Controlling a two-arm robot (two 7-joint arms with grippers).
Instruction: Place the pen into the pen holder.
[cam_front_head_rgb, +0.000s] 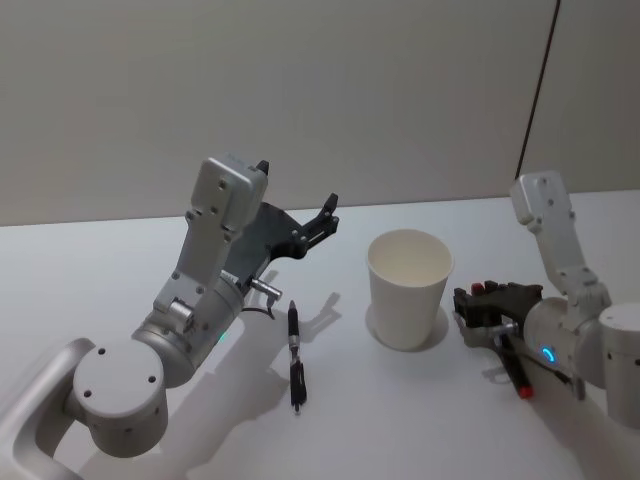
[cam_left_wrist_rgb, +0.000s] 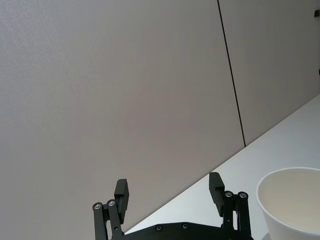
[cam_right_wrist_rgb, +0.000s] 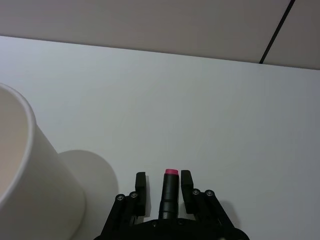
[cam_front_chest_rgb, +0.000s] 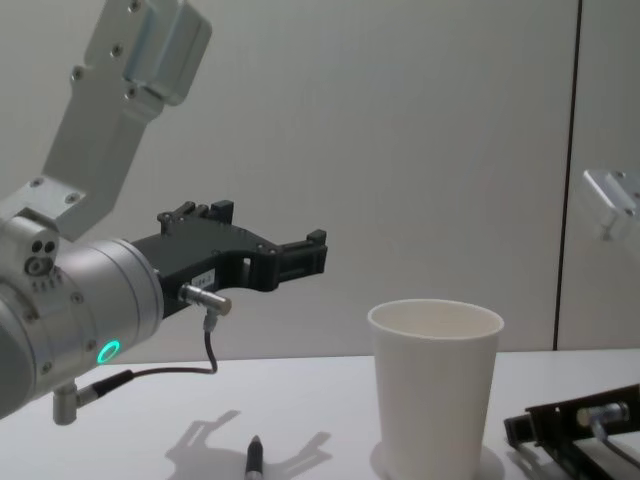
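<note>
The pen holder (cam_front_head_rgb: 408, 290), a white paper cup, stands upright in the middle of the table and also shows in the chest view (cam_front_chest_rgb: 435, 385). A black pen (cam_front_head_rgb: 295, 355) lies flat on the table left of it, its tip seen from the chest (cam_front_chest_rgb: 254, 455). My left gripper (cam_front_head_rgb: 297, 187) hangs open in the air above that pen (cam_left_wrist_rgb: 169, 187). My right gripper (cam_front_head_rgb: 468, 305) sits low, right of the cup. Its fingers (cam_right_wrist_rgb: 186, 184) straddle a second black pen with a red end (cam_right_wrist_rgb: 170, 192), and a gap shows on one side.
The white table (cam_front_head_rgb: 120, 270) runs back to a pale wall. A dark seam (cam_front_head_rgb: 535, 90) runs down the wall at the right. The cup's near wall (cam_right_wrist_rgb: 30, 175) stands close beside my right gripper.
</note>
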